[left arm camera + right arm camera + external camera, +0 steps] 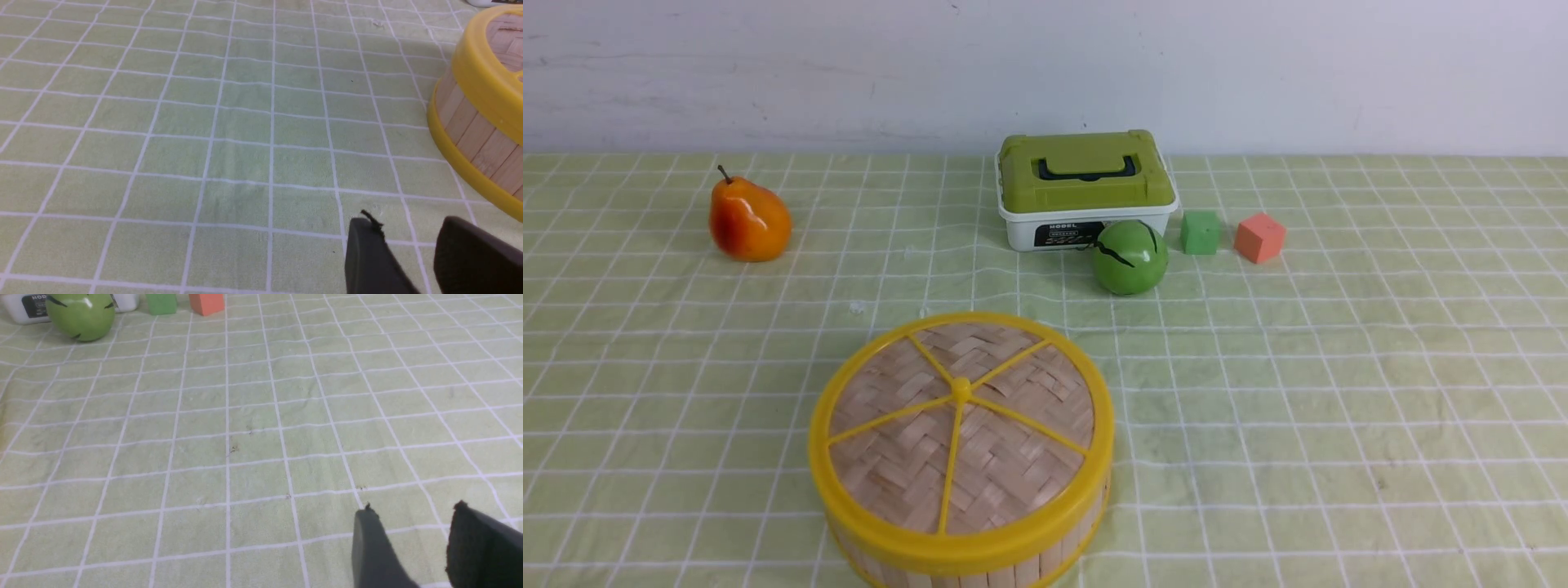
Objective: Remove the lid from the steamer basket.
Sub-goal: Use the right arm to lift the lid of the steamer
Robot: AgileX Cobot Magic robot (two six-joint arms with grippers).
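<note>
Pear (749, 220) far left on checked cloth (1339, 408). Left gripper (412, 245): fingers apart, holding nothing, near steamer basket (474, 130). Lid (961, 425) sits closed on steamer basket, front centre. Behind, to the right: box (1086, 188), green ball (1130, 257), two cubes. Right gripper (416, 535): fingers apart, holding nothing, over cloth.

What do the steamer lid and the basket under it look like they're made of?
The lid: matte tan bamboo strips in a herringbone weave; glossy yellow rim and spokes, probably plastic. The steamer basket: upright pale slats, bamboo or wood, between smooth yellow bands, likely plastic.
</note>
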